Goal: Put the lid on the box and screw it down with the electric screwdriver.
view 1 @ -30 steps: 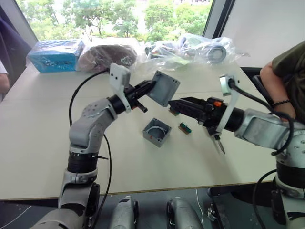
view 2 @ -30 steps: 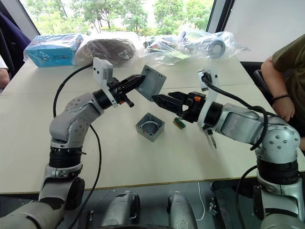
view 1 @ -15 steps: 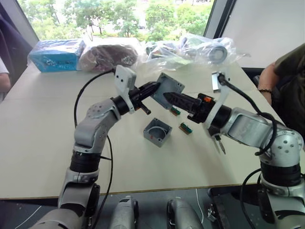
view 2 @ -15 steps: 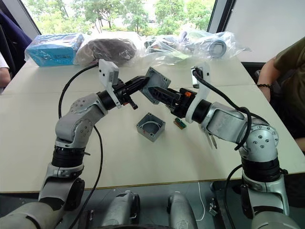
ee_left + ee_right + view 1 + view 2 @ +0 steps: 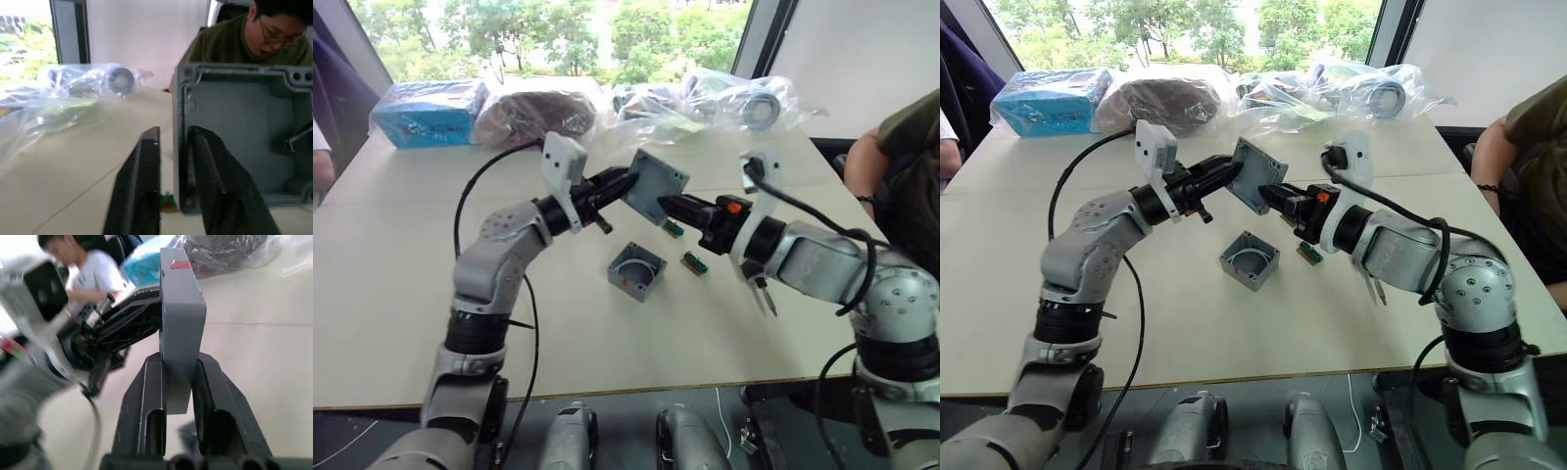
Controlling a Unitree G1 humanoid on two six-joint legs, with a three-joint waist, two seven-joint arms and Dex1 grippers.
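Note:
The lid [image 5: 654, 184] hangs in the air above the table, tilted, rimmed side towards my left arm. My right gripper [image 5: 672, 204] is shut on its lower edge, and in the right wrist view both fingers [image 5: 146, 411] press on the lid [image 5: 178, 318]. My left gripper [image 5: 625, 182] stands open astride the lid's wall [image 5: 180, 147], one finger [image 5: 142, 186] a gap away from it. The box [image 5: 636, 271] sits open on the table below them. A slim dark pointed tip [image 5: 763, 296] pokes out under my right forearm, likely the electric screwdriver; the rest is hidden.
Two small green-red parts [image 5: 692, 262] [image 5: 674, 229] lie right of the box. Clear plastic bags [image 5: 705, 98], a dark bundle [image 5: 533, 113] and a blue carton [image 5: 426, 113] line the table's far edge. A person [image 5: 901, 147] sits at the right, another person's arm [image 5: 321, 162] at the left.
My right gripper has moved in from the right and shut on the lid's lower edge. My left gripper's fingers have spread apart on the lid's wall. The box has not moved.

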